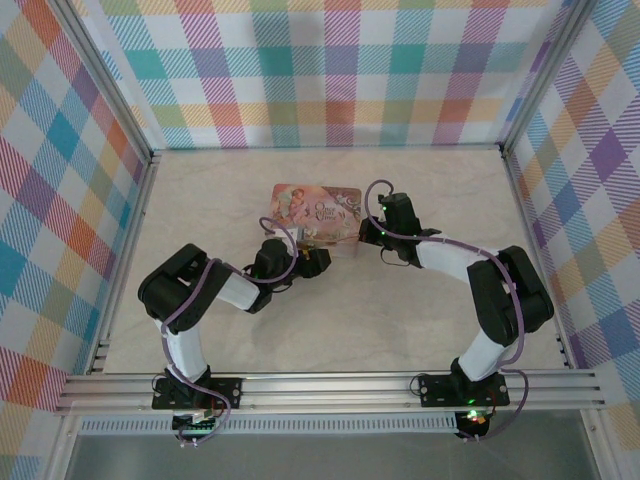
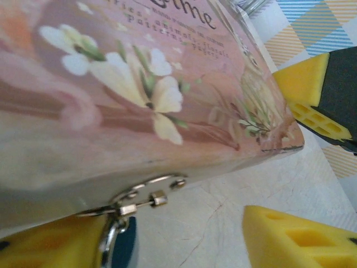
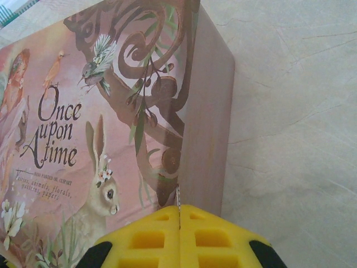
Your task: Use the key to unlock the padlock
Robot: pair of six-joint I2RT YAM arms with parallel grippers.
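Observation:
The pink picture tin [image 1: 316,210] lies flat on the table, with its long front side facing the arms. At that side a metal hasp [image 2: 152,191] sticks out, and a silver shackle with a blue body, the padlock [image 2: 114,241], hangs beside my left finger. My left gripper [image 2: 173,240] is open at the hasp, with its yellow fingers [image 2: 304,240] wide apart. My right gripper [image 3: 179,211] is at the tin's right corner. It is shut on the key [image 3: 178,196], a thin grey sliver poking out between the pads. In the top view the left gripper [image 1: 300,262] and right gripper [image 1: 372,236] flank the tin's near edge.
The marbled tabletop [image 1: 330,320] is enclosed by plaid walls [image 1: 330,70] on three sides. A yellow finger of the right gripper [image 2: 304,97] shows close beyond the tin's corner in the left wrist view. An aluminium rail [image 1: 330,385] runs along the near edge.

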